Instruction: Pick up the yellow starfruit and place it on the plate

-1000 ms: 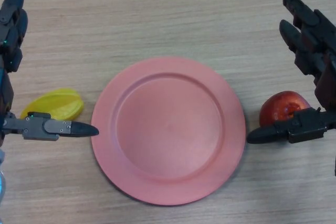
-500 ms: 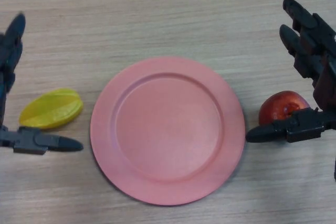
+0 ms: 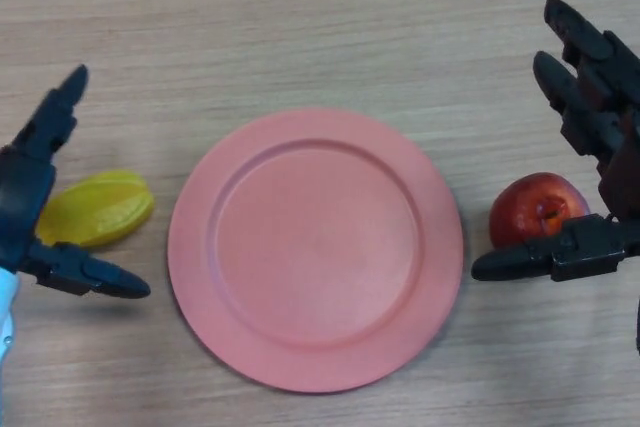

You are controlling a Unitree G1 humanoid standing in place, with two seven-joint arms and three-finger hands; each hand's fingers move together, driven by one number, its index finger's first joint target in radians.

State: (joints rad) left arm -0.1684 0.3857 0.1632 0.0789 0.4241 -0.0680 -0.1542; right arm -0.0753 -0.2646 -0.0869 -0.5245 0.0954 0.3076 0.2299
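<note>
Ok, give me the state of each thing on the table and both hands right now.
yellow starfruit: on the table left of the plate, not gripped.
plate: empty, flat on the table.
red apple: on the table right of the plate.
left hand: open, spread around the starfruit's left end.
right hand: open, beside the apple.

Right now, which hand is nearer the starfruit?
Left. The left hand brackets the starfruit, open around it; the right hand is across the plate.
</note>
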